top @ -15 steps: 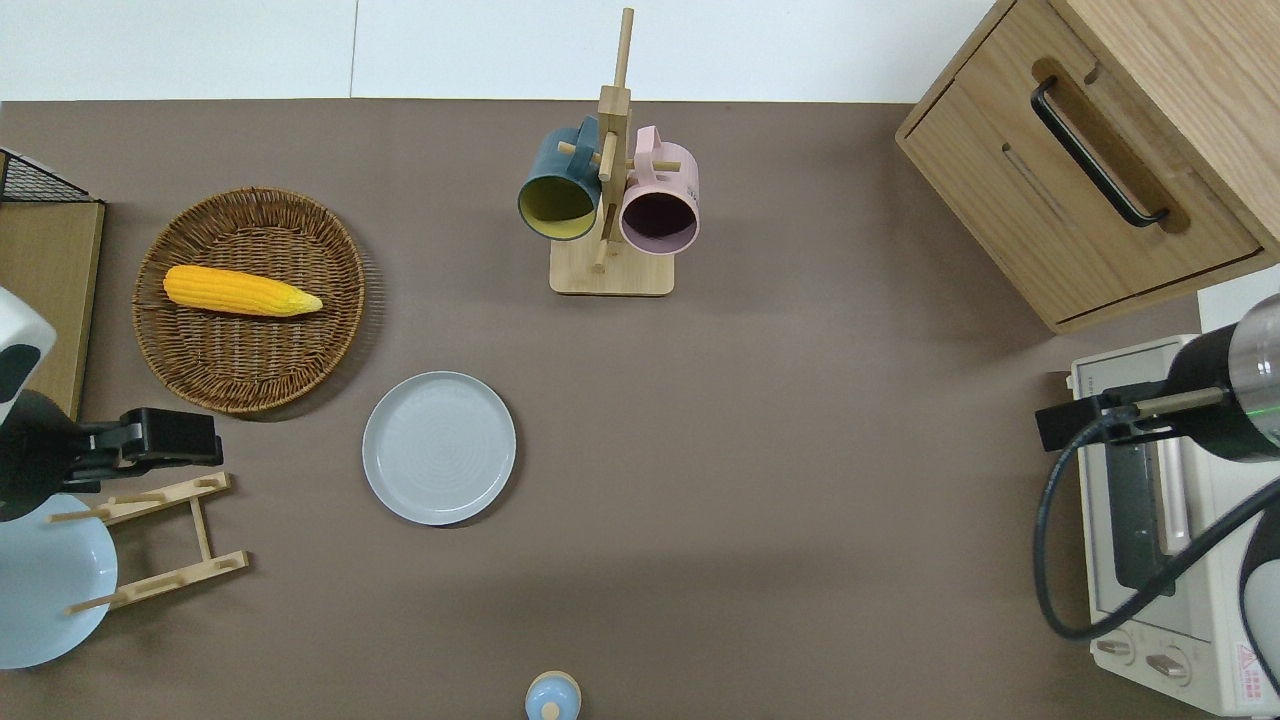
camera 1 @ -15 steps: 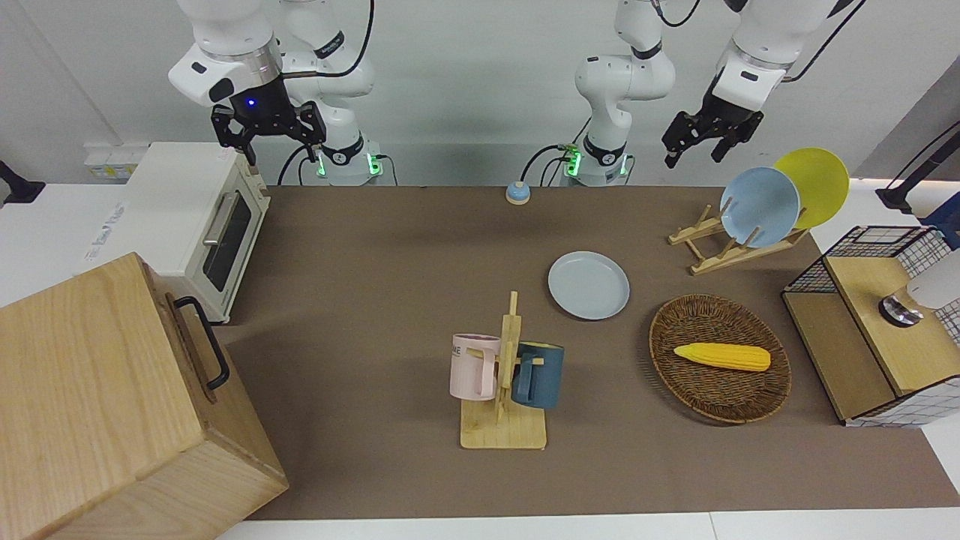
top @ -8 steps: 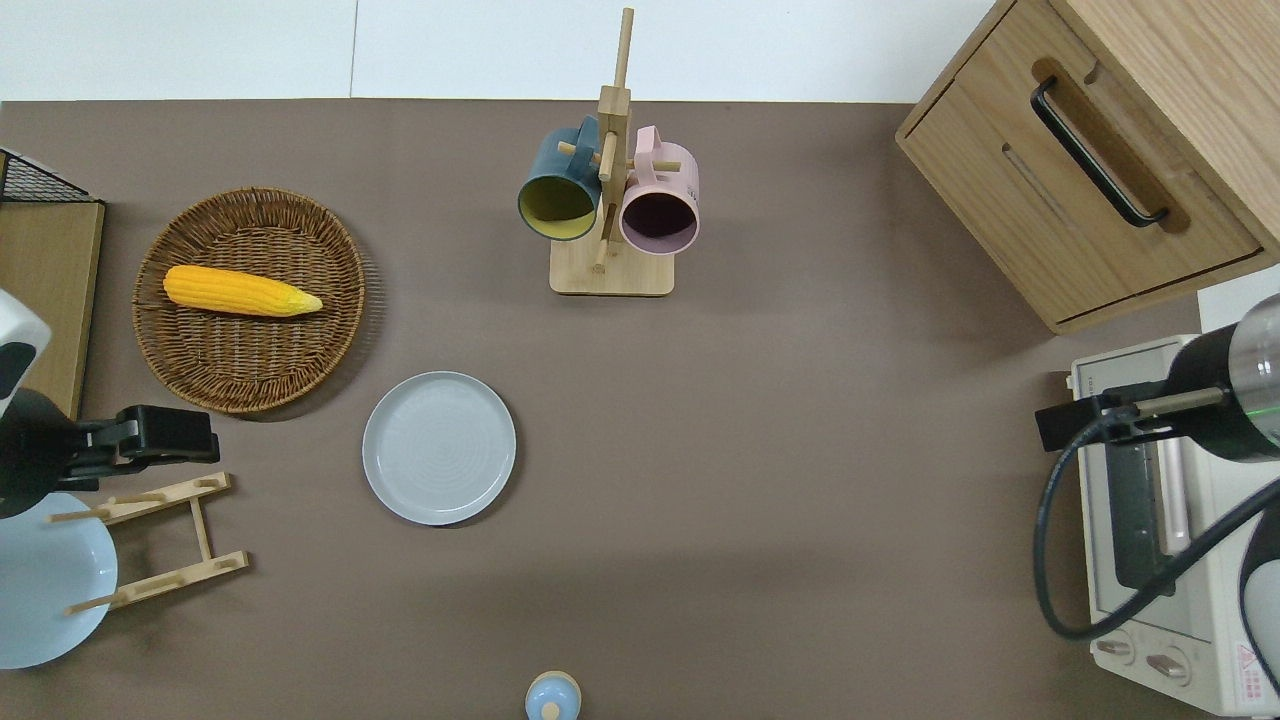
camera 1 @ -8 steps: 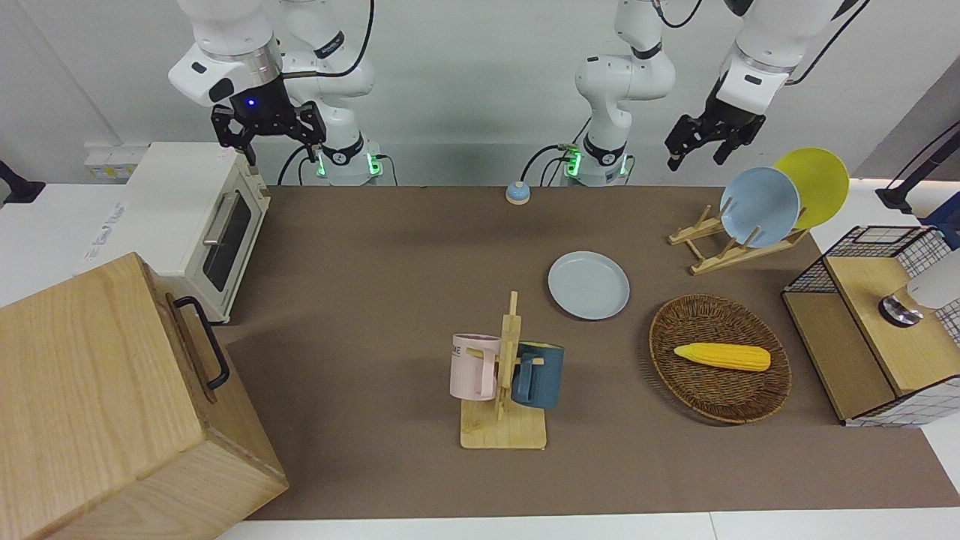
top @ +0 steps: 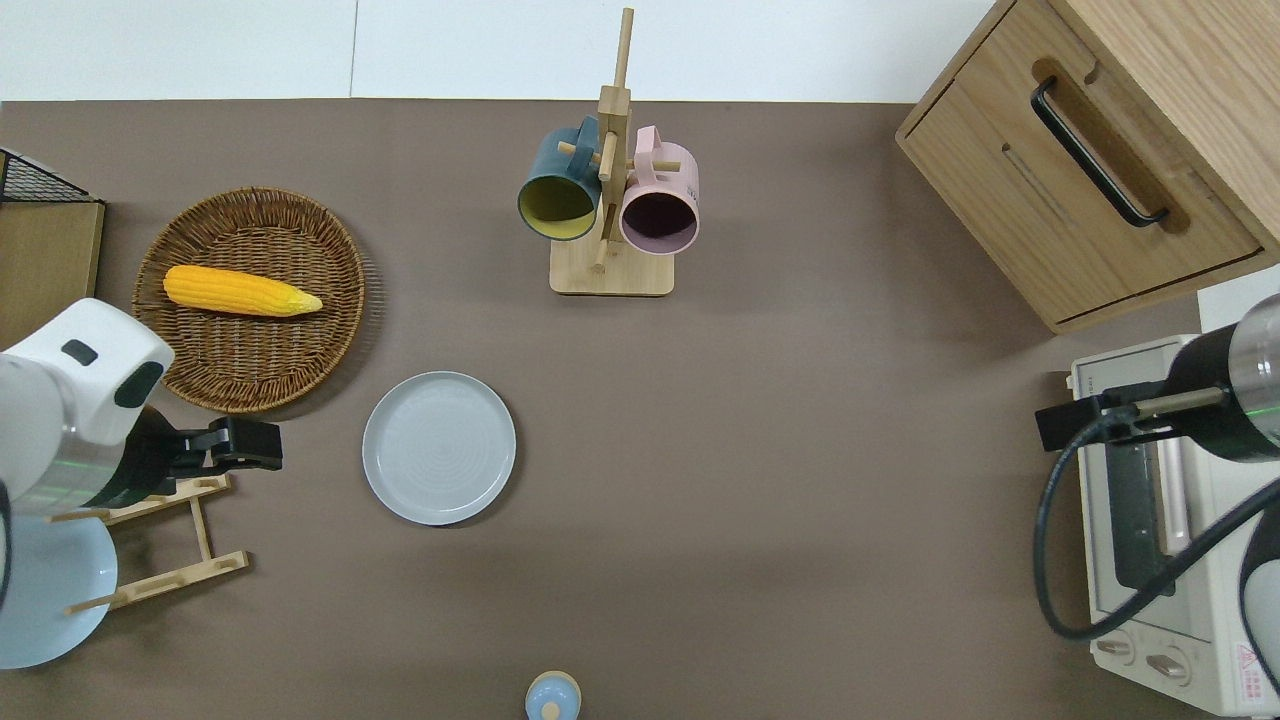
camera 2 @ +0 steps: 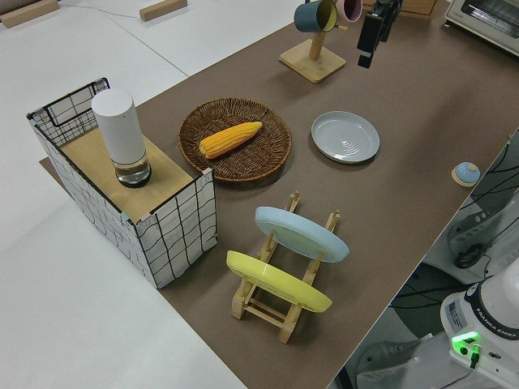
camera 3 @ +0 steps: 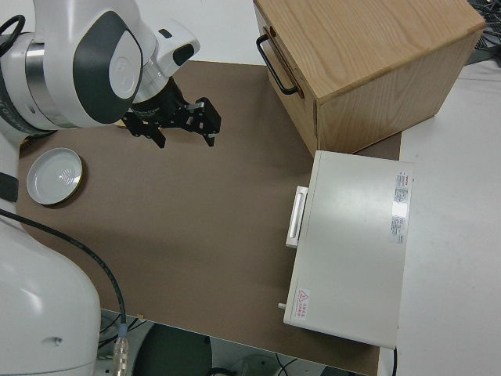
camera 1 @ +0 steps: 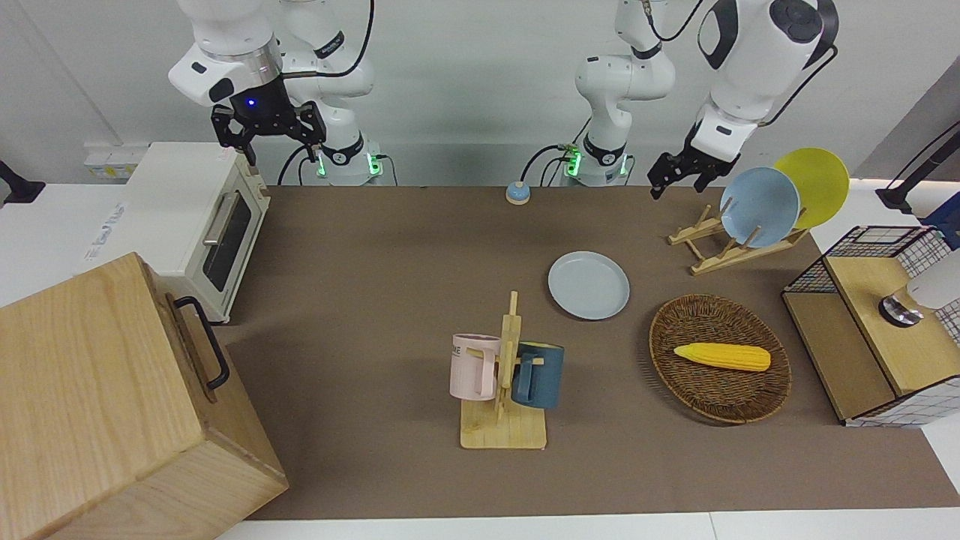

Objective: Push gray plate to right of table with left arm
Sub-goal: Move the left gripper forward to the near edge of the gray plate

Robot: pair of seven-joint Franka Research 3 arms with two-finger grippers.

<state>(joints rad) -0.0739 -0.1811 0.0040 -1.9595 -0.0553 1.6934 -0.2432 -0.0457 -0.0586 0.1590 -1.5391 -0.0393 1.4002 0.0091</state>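
Observation:
The gray plate lies flat on the brown table, near the middle; it also shows in the overhead view, the left side view and the right side view. My left gripper is open and empty, up in the air. In the overhead view it is over the end of the wooden dish rack, a short gap from the plate's rim toward the left arm's end. My right arm is parked, its gripper open and empty.
The dish rack holds a sky-blue plate and a yellow plate. A wicker basket with a corn cob lies farther from the robots. A mug tree, a wooden cabinet, a toaster oven and a wire crate stand around.
My left arm has swung toward the table's middle and lower, bringing its open gripper closer to the gray plate. The plate and the right arm have not moved.

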